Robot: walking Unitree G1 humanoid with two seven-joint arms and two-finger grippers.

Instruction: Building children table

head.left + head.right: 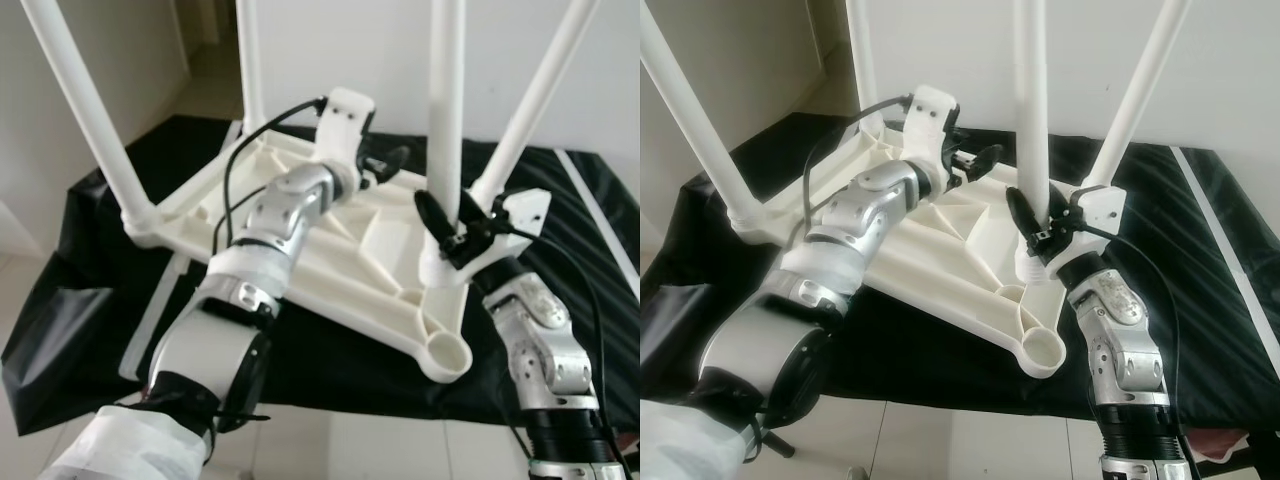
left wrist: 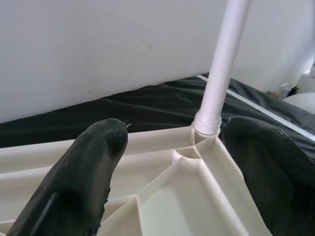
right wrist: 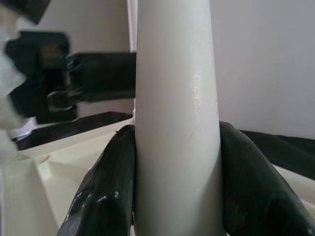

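Black cloth: a wide black fabric sheet (image 1: 80,330) covers the low surface under everything.
Table top: the white ribbed plastic children's table top (image 1: 330,260) lies upside down on the cloth, underside facing up, with a round socket at each corner.
Standing legs: three long white plastic tube legs rise from it; all of them, including the far right leg (image 1: 530,110), lean outward from the other corners.
Empty socket: the near corner socket (image 1: 447,356) holds no leg.
Gripped leg: the fourth white tube leg (image 1: 445,110) stands nearly upright, its long axis running up and down, its foot hanging free, not in any socket.
Right gripper: the right gripper (image 1: 452,222) is clamped around this leg near its free lower end; in the wrist view both black fingers (image 3: 106,191) press the tube's two sides.
Left gripper: the left gripper (image 1: 392,162) hovers over the far middle of the top with its fingers spread and nothing between them, the far right leg ahead of it.
Deciding relation: the leg is already inside the right gripper, so seating it probably means pushing or turning along the tube's own axis, straight down into the socket; the right arm is the nearer one.
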